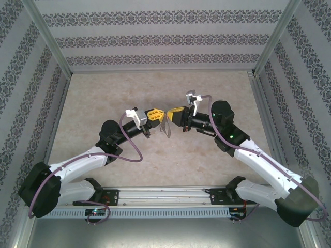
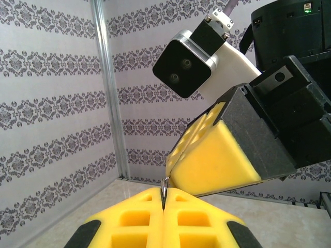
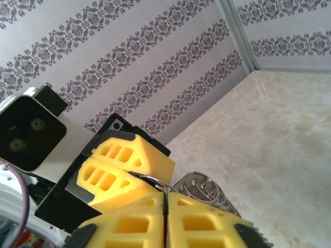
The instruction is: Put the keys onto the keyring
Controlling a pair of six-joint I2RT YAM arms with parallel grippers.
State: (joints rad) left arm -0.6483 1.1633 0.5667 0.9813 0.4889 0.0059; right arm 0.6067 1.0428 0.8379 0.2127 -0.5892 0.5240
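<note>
two robot arms: one left arm point(image 1: 77, 163), one right arm point(image 1: 266, 165); two grippers: one left gripper point(image 1: 158, 115), one right gripper point(image 1: 170, 111); each has two yellow fingers point(image 2: 129, 222), four altogether; two wrist cameras point(image 2: 186, 62), one per arm; one grey metal keyring point(image 1: 166, 128) with one row of small rings along its edge; one table point(image 1: 155, 88); three patterned walls point(image 1: 155, 36)
</note>
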